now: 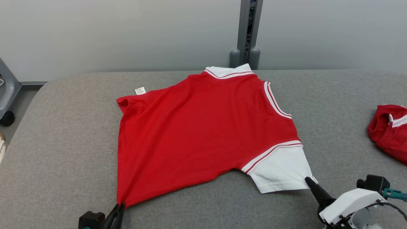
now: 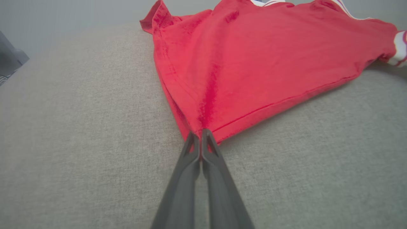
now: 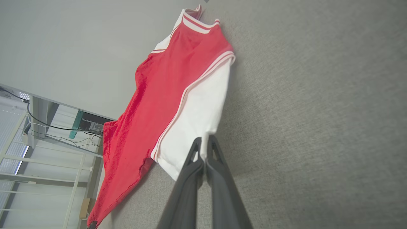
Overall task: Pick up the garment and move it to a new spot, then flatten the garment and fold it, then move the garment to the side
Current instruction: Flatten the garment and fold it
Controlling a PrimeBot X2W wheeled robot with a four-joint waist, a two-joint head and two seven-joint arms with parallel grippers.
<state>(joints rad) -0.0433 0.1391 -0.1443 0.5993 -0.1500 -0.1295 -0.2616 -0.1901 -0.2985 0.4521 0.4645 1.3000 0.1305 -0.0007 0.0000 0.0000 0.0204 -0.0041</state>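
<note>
The garment [image 1: 203, 133] is a red shirt with white sleeves and a striped white collar, spread on the grey padded table [image 1: 63, 152]. Its near left hem corner is pinched by my left gripper [image 1: 120, 205], which is shut on it; the left wrist view has the closed tips [image 2: 201, 133] biting the red corner [image 2: 222, 82]. My right gripper [image 1: 307, 180] is shut on the edge of the white sleeve [image 1: 279, 171] at the near right. In the right wrist view the dark tips [image 3: 203, 140] clamp the white cloth [image 3: 197, 114].
A second red and white cloth bundle [image 1: 389, 130] lies at the table's right edge. A grey post [image 1: 246, 35] stands behind the table against the pale wall. A chair base with a wheel [image 1: 7, 117] is on the floor at far left.
</note>
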